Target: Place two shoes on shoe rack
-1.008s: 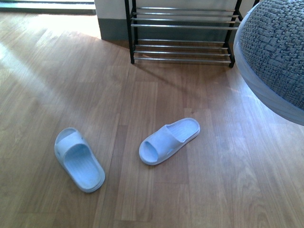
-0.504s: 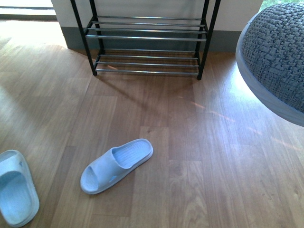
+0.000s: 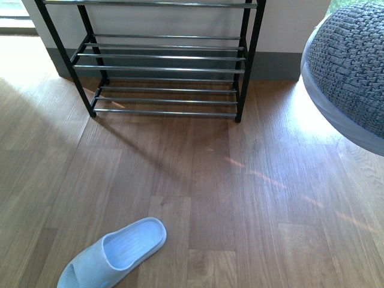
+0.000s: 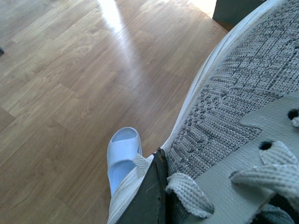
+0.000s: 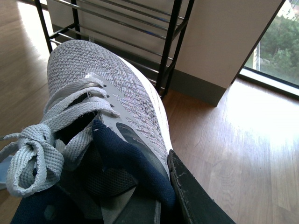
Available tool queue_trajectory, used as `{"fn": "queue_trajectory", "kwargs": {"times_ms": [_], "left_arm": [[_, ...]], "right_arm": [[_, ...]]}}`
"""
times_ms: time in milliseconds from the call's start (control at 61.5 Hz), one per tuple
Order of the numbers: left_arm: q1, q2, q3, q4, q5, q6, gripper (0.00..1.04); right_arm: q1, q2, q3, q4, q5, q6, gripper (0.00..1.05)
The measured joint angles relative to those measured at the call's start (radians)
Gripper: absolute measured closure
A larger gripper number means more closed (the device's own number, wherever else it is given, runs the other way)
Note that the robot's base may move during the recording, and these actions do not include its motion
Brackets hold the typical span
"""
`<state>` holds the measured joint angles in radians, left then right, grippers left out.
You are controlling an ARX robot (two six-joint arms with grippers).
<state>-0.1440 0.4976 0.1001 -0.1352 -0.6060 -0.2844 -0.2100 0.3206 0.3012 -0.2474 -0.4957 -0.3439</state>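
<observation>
The shoe rack (image 3: 165, 57) stands against the wall straight ahead, black-framed with chrome rod shelves, all bare. One grey sneaker (image 3: 351, 66) hangs large at the right edge of the front view, off the floor. In the left wrist view my left gripper (image 4: 168, 189) is shut on a grey sneaker (image 4: 233, 107), with one black finger (image 4: 148, 196) against its laced side. My right gripper (image 5: 152, 196) is shut on the other grey sneaker (image 5: 100, 100) at its navy collar, with a black finger (image 5: 191, 196) outside. That sneaker's toe points at the shoe rack (image 5: 170, 42).
A pale blue slipper (image 3: 114, 252) lies on the wooden floor at the near left and also shows as a slipper (image 4: 122, 151) below the left sneaker. A white wall with a dark baseboard (image 3: 273, 65) runs behind the rack. A window (image 5: 275, 51) is to the right.
The front view has closed in on the rack, which looms larger and lower. Both slippers appear lower and further left in it; one has left the view. The sneaker at the right keeps its place.
</observation>
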Motion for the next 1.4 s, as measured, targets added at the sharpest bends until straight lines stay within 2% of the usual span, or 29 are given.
{"fn": "queue_trajectory", "kwargs": {"times_ms": [1398], "left_arm": [[0.000, 0.001, -0.002, 0.000, 0.001, 0.001, 1.03]], "right_arm": [[0.000, 0.003, -0.002, 0.000, 0.001, 0.000, 1.03]]}}
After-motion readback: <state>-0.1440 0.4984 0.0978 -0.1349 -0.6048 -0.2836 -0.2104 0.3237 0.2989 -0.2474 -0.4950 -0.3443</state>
